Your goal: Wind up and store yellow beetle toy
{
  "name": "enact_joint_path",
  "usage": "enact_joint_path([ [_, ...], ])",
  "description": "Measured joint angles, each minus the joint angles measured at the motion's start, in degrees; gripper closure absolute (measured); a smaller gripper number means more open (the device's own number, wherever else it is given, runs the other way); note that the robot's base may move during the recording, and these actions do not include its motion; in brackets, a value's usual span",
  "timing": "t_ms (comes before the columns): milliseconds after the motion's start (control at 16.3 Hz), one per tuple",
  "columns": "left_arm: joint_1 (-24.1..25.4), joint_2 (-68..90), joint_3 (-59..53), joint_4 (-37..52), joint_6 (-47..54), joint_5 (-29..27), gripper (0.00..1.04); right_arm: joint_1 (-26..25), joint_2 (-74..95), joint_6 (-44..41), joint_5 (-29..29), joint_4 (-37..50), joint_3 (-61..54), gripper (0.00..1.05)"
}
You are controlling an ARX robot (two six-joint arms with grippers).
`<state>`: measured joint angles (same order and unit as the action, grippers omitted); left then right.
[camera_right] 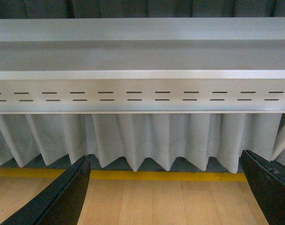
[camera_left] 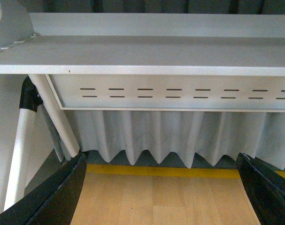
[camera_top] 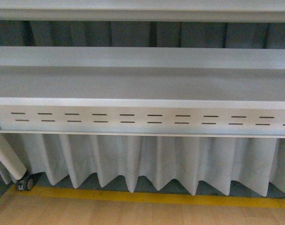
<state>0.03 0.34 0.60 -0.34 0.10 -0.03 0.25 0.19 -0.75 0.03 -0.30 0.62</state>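
Observation:
The yellow beetle toy is out of view in every frame. My left gripper [camera_left: 161, 197] is open; its two black fingers [camera_left: 53, 197] stand wide apart, and only wooden floor shows between them. My right gripper [camera_right: 163, 197] is open too, with its black fingers [camera_right: 62, 197] spread over the same wooden floor and nothing between them. Neither arm shows in the front view.
A grey shelf unit [camera_top: 142, 84] with a slotted front panel [camera_top: 142, 119] fills the view ahead. Below it hangs a pleated white curtain [camera_top: 147, 164]. A yellow floor line [camera_top: 156, 197] runs along the wooden floor. A white slanted leg with a caster [camera_top: 25, 183] stands at the left.

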Motion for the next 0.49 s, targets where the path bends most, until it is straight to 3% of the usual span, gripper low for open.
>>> enact_joint_path([
  [492, 0.0, 0.0, 0.0, -0.02, 0.0, 0.0, 0.07, 0.0, 0.0, 0.0, 0.0, 0.0, 0.0, 0.07],
])
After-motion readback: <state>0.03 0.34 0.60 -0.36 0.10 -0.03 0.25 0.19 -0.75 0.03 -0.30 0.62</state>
